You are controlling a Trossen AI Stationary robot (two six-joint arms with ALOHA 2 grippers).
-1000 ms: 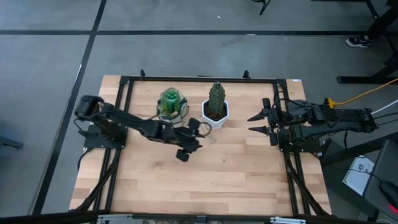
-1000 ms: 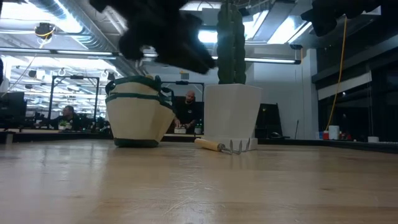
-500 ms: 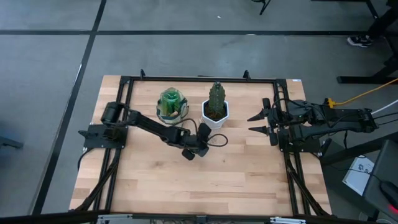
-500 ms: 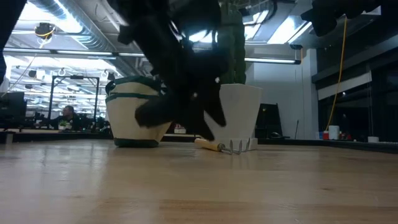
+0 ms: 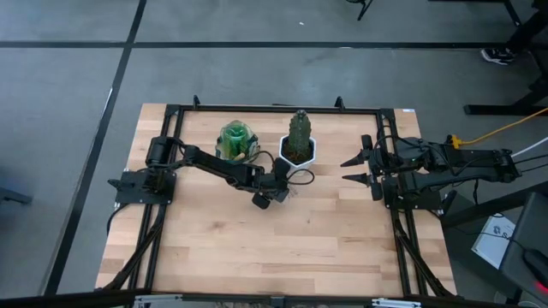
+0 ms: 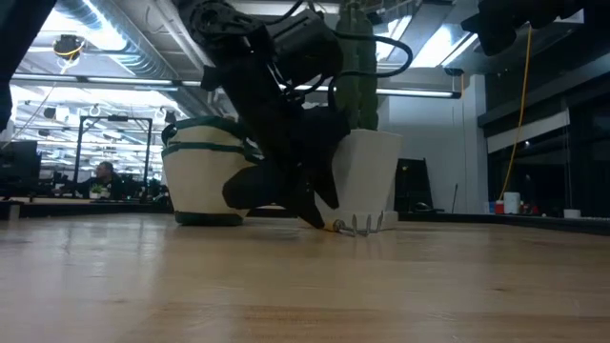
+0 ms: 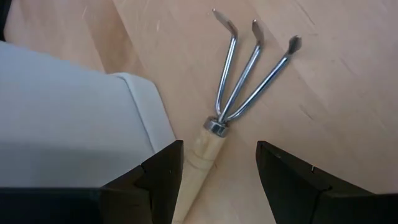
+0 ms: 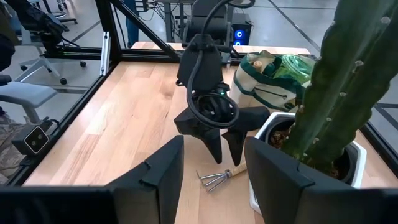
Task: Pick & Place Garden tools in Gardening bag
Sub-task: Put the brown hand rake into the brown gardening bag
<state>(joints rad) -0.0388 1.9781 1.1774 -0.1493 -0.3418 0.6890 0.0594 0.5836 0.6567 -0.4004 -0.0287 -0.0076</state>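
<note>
The hand fork (image 7: 239, 74) lies flat on the table against the foot of the white pot (image 7: 74, 124), with its metal tines pointing away from the pot. It also shows in the low view (image 6: 357, 225) and the right wrist view (image 8: 217, 178). My left gripper (image 5: 287, 181) is open and low over the fork, one finger on each side of the wooden handle (image 7: 199, 155). The beige bag (image 5: 237, 144) stands to the left of the pot, with something green and crumpled (image 8: 292, 65) inside it. My right gripper (image 5: 351, 168) is open and empty at the table's right. My left gripper comes at the fork from above, slanting down. Its open fingers (image 7: 158, 180) stand across the wooden handle near the metal collar. One finger is close beside the handle, and I cannot tell whether it touches. The fork lies flat on the table.
The cactus (image 5: 298, 130) in the white pot (image 5: 297, 152) stands right beside my left gripper, on its far side. A black frame (image 5: 274, 109) runs around the table. Bare wood (image 5: 282, 248) lies toward the near edge.
My left gripper has gone from beside the bag toward the table's right and come down to the fork in front of the pot. The fork, the pot and the bag have stayed where they were.
</note>
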